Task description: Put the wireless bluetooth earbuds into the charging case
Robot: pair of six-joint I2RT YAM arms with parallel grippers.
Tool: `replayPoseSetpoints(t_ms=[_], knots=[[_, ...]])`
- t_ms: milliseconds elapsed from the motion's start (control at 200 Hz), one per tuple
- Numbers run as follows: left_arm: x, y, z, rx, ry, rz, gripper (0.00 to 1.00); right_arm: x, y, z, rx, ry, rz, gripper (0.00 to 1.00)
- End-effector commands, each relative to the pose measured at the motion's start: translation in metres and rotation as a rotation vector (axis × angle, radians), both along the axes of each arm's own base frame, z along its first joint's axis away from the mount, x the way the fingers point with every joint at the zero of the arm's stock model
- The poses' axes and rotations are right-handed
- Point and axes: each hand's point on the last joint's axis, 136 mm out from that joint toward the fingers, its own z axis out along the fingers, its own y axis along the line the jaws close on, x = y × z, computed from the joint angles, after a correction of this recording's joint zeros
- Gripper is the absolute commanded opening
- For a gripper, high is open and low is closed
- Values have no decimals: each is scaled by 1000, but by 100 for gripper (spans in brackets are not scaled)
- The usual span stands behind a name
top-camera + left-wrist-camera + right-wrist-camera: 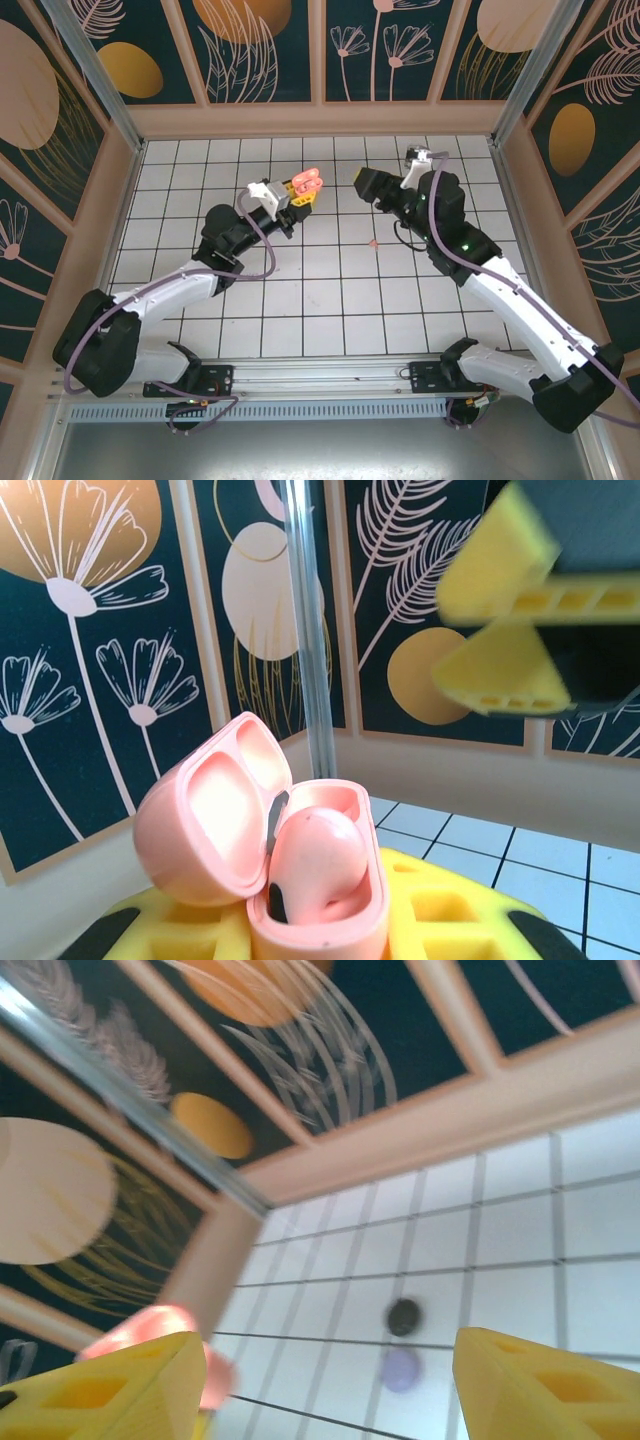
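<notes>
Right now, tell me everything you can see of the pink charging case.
The charging case is a small, rounded, salmon-pink shell, smooth like matte plastic. Its lid is hinged open and tilted back, showing two hollow pockets inside. One pink earbud sits in the base; whether a second is in there I can't tell. The left gripper clamps the base between its yellow fingers, over the back half of the tiled floor.

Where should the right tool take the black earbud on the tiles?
Black earbud: likely top-down, across its body, since it lies low on the floor. Lilac earbud sits close on its camera side, so close in from left and right. Stem too blurred.
</notes>
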Motion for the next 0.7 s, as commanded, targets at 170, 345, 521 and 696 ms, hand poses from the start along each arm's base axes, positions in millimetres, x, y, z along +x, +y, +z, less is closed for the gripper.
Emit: replayPoseSetpoints(t_ms=[170, 345, 521, 696], knots=[[-17, 11, 7, -1, -55, 8, 0, 11, -36, -140, -354, 353, -44, 65], [-21, 15, 10, -11, -56, 13, 0, 22, -53, -209, -493, 531, -83, 64], [-23, 16, 12, -15, -58, 12, 0, 33, -54, -255, -487, 612, -82, 63], [-24, 17, 14, -19, -57, 14, 0, 38, -46, -288, -507, 686, -49, 61]])
